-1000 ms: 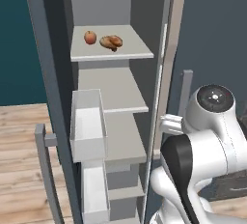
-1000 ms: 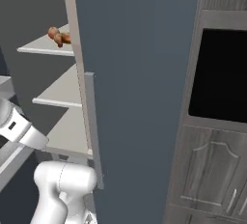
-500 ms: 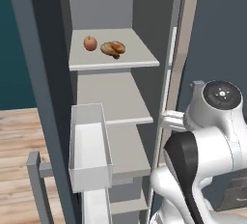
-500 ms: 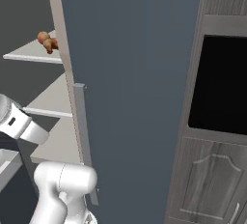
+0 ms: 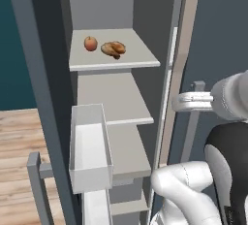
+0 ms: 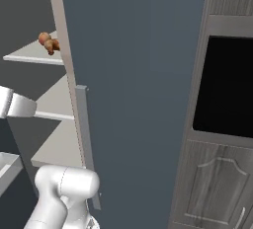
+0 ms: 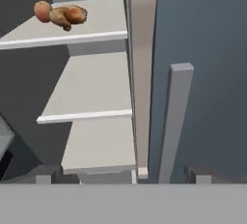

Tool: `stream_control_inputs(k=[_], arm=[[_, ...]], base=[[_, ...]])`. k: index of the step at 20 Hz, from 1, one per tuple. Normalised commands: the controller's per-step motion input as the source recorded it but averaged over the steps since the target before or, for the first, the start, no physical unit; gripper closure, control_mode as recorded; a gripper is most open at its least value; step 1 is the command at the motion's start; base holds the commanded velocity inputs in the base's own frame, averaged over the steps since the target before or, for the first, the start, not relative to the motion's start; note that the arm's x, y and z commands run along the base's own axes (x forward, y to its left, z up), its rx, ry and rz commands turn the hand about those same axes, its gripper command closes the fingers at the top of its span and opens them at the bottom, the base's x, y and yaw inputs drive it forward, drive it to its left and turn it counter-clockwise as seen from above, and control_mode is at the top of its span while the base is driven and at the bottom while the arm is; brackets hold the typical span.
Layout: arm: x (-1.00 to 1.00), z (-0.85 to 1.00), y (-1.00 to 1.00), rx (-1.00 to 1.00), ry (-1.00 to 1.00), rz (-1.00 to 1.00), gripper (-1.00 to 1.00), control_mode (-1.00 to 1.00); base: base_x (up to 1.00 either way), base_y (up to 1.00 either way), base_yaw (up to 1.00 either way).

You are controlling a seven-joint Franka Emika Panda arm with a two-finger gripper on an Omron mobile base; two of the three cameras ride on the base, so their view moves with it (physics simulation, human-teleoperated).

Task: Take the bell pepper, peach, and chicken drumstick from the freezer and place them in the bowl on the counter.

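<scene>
We face the open freezer point(image 5: 121, 103); the peach point(image 5: 90, 43) and drumstick point(image 5: 113, 49) sit together on its top shelf. Our gripper point(image 7: 123, 177) hangs low beside the door handle point(image 7: 172, 121), jaws wide and empty, so we judge reaching up to that shelf comes next.

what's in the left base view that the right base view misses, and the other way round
Left base view alone: the wood floor and the teal wall.

Right base view alone: the black oven window and the dark wood-grain cupboard beside the freezer.

Both: the peach beside the chicken drumstick on an upper freezer shelf, the bare shelves below, a white translucent door bin, and the robot's white arm.
</scene>
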Motion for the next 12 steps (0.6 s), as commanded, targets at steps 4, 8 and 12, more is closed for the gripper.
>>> stream_control_inputs(k=[4, 8, 12], arm=[[-0.08, 0.71, 0.59, -0.02, -0.27, 0.44, -1.0, -1.0], [0.38, 0.77, 0.71, 0.0, -0.21, 0.35, -1.0, -1.0], [0.48, 0.64, 0.61, 0.0, -0.1, 0.26, -1.0, -1.0]], base=[[0.0, 0.0, 0.0], [0.0, 0.0, 0.0], [0.0, 0.0, 0.0]])
